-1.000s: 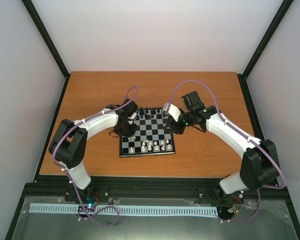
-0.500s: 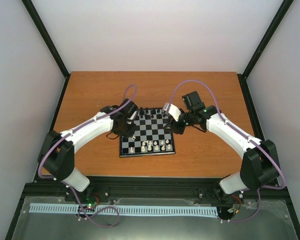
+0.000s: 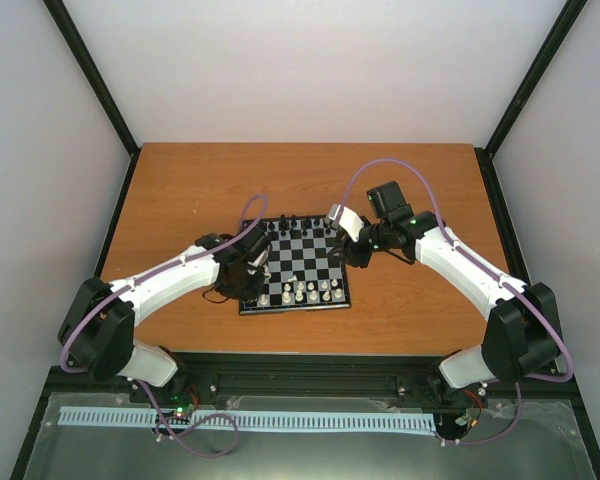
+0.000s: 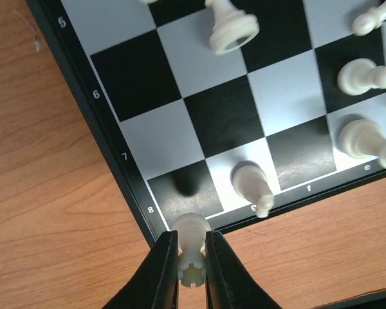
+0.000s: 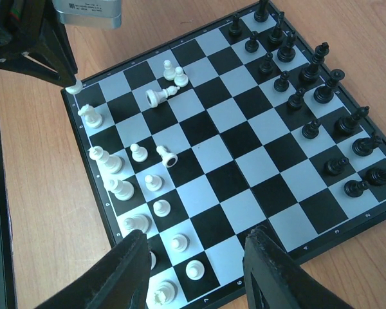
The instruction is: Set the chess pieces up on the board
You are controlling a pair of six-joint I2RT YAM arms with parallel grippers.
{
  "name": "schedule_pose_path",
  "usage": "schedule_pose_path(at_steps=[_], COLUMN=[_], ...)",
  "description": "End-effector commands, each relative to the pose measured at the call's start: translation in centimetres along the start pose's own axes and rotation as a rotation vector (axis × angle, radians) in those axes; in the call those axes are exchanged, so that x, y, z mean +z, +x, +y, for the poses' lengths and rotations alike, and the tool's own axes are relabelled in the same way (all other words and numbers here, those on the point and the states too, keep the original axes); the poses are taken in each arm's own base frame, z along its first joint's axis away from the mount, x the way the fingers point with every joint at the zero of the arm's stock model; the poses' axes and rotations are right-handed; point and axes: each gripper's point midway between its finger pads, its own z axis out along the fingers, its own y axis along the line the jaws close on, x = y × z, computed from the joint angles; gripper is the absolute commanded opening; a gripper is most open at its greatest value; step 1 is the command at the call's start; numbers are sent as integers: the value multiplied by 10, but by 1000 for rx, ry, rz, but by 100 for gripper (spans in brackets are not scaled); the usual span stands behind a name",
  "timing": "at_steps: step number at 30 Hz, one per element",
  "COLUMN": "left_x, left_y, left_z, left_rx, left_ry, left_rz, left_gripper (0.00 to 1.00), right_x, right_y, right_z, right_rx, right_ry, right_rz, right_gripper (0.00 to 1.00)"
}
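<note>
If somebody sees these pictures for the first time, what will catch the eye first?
First, the left gripper, pinching a white rook at one corner of the board. Next, the black pieces stand in two neat rows along one edge, whereas the white pieces opposite are scattered, two of them lying on their sides.

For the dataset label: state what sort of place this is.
Probably a robotics lab test cell: white panels in a black frame enclose a wooden table, with two robot arms mounted at its near edge over a small chessboard.
</note>
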Motion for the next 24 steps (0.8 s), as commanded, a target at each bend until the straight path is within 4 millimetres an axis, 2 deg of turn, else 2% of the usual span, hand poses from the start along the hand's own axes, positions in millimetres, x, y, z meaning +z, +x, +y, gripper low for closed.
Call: schedule_pose_path(at_steps=[1,6,24], left_x=[6,16,29], left_y=[2,4,-1], left_z=[-4,-2,0], left_rx=[-29,-24,1], left_ry=[28,16,-13], left_rz=[-8,-3,4], left_gripper=[12,12,13], right_x=[-7,-6,-3], right_y=[-3,-1,4], right_z=[0,-2,-5], right_rx=[-11,-6,-2], right_ry=[7,11,8], right_rz=[-20,-14,1], right_gripper=[40,40,40])
